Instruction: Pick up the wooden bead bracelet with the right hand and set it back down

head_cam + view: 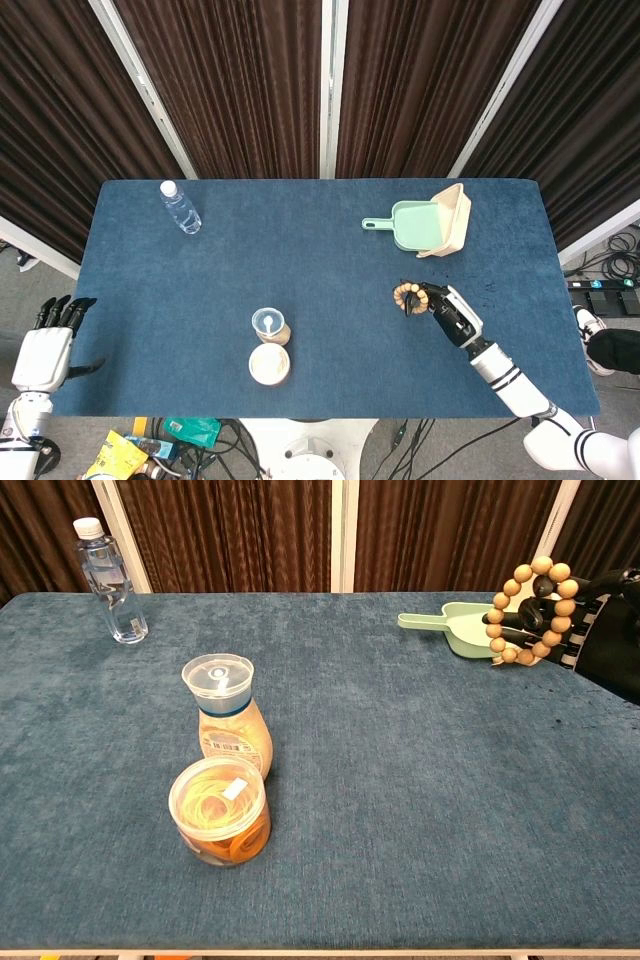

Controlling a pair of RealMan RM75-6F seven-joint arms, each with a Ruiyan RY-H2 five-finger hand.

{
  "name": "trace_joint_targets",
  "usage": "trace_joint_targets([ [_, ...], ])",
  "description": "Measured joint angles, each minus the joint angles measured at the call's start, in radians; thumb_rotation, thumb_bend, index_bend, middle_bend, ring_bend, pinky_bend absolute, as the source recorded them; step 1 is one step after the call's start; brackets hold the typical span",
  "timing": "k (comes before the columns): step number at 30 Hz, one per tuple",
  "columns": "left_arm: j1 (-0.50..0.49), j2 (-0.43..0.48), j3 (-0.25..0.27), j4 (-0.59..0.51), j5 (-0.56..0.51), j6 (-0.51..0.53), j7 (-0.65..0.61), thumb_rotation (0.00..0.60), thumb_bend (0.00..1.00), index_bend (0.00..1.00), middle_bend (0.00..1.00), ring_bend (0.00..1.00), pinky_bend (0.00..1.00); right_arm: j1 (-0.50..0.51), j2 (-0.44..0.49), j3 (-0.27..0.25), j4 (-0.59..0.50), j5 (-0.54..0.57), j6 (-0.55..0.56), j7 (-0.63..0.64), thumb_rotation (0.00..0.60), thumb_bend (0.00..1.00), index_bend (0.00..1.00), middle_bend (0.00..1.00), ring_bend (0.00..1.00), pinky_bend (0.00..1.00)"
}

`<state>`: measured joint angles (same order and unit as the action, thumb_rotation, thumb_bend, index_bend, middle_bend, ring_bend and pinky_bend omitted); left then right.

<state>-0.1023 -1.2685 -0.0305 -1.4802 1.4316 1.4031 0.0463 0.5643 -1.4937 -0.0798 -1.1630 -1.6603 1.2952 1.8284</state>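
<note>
The wooden bead bracelet (500,600) (405,297) is a ring of round tan beads. My right hand (575,625) (452,315) holds it by its dark fingers, lifted above the blue table at the right side, the ring standing upright in the chest view. My left hand (48,345) hangs off the table's left front corner with its fingers spread and nothing in it; the chest view does not show it.
A green dustpan (420,222) (455,620) lies behind the right hand. A clear water bottle (181,207) (110,580) stands at the far left. A lidded jar (228,715) and a tub of rubber bands (220,812) sit front centre on the blue table (300,260).
</note>
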Motion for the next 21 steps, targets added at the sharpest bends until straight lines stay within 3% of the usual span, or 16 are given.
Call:
trace_joint_targets([
  [3,-0.001,0.001,-0.001,-0.003,-0.001,-0.002,0.002,0.6,0.02,0.14,0.13,0.04,0.0,0.002,0.002,-0.003,0.003,-0.008,0.0,0.022,0.184,0.19,0.57,0.58,0.23,0.0],
  [9,-0.004,0.002,-0.003,-0.005,-0.006,-0.006,0.006,0.6,0.02,0.14,0.13,0.04,0.0,0.008,0.006,-0.013,0.012,-0.021,-0.01,0.04,0.174,0.04,0.57,0.59,0.22,0.0],
  [11,-0.005,0.002,-0.003,-0.004,-0.006,-0.009,0.006,0.6,0.02,0.14,0.13,0.04,0.0,0.012,0.011,-0.018,0.006,-0.022,-0.025,0.031,0.172,0.03,0.56,0.58,0.22,0.0],
  [13,-0.007,0.001,-0.002,-0.004,-0.005,-0.011,0.006,0.6,0.02,0.14,0.13,0.04,0.0,0.013,0.015,-0.02,-0.002,-0.022,-0.031,0.039,0.16,0.02,0.49,0.54,0.19,0.0],
  [18,-0.01,0.0,-0.002,0.003,-0.004,-0.016,0.0,0.6,0.02,0.14,0.13,0.04,0.0,0.004,0.017,-0.01,-0.01,-0.002,-0.022,0.065,0.085,0.0,0.21,0.33,0.04,0.0],
  [21,-0.013,-0.001,-0.002,0.008,-0.001,-0.019,-0.004,0.6,0.02,0.14,0.13,0.04,0.0,-0.004,0.018,-0.002,-0.014,0.007,-0.011,0.041,0.041,0.0,0.09,0.22,0.0,0.0],
])
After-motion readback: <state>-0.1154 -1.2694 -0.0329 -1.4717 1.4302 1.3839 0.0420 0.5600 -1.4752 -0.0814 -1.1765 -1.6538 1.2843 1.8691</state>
